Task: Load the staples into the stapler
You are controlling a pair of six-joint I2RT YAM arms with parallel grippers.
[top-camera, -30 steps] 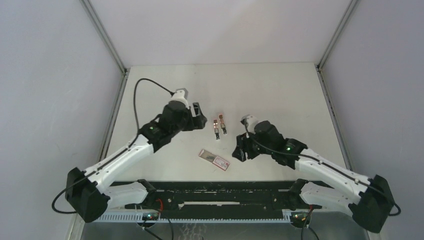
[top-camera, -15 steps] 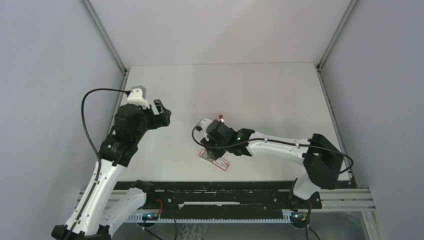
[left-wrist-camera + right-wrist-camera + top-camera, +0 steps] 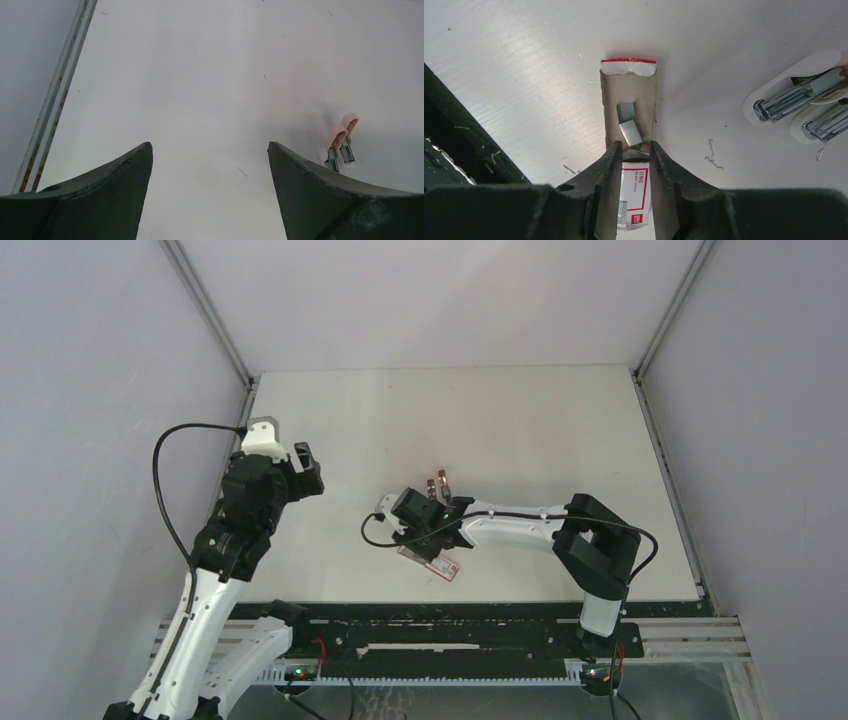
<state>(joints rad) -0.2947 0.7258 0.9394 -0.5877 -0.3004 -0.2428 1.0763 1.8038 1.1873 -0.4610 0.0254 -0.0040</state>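
**Staple pack under right tool, tray exposed**

The right tool [image 3: 634, 146] straddles the staple pack [image 3: 634, 192] on the table [image 3: 524, 60]. Its jaws are narrowed to the sleeve's width and seem to be pinching it. Loose staple strips [image 3: 629, 125] lie in the exposed tray. The stapler [image 3: 796, 97] lies near, metal channel showing. The left tool [image 3: 210, 145] hangs wide open, empty. Recommendation: grip the sleeve lightly and level, lest strips spill.

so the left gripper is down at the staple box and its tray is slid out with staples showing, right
No, that is the right gripper, fingers either side of the staple box, as the right wrist view shows. The left gripper is open and off to the left. The tray is slid out with staples showing.
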